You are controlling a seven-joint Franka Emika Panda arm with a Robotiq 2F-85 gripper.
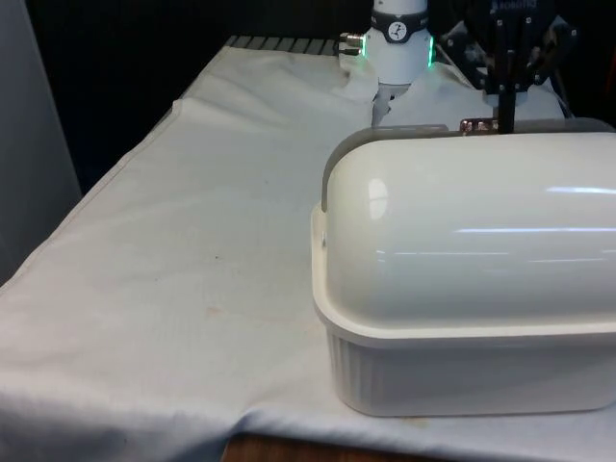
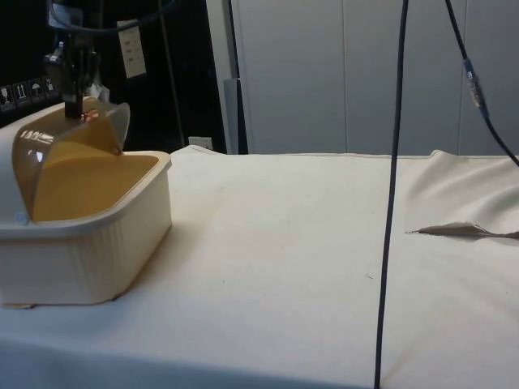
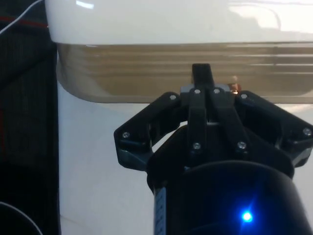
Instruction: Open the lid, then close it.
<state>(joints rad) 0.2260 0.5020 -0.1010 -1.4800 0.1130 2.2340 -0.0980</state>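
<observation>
Claw [image 2: 81, 109] apparently gripping lid [image 2: 69, 150], half-raised

This looks like a robotics lab. A white cloth [image 2: 284, 243] covers the table [image 1: 260, 448], with tall pale cabinet doors [image 2: 340, 73] behind the table, a black cable [image 2: 393, 203] hanging down over it, and warning stickers [image 2: 24, 93] on the dark wall beyond it.

White-clothed table [image 1: 173, 289] carries cream bread box [image 1: 462, 371] (cloth rumpled).
</observation>
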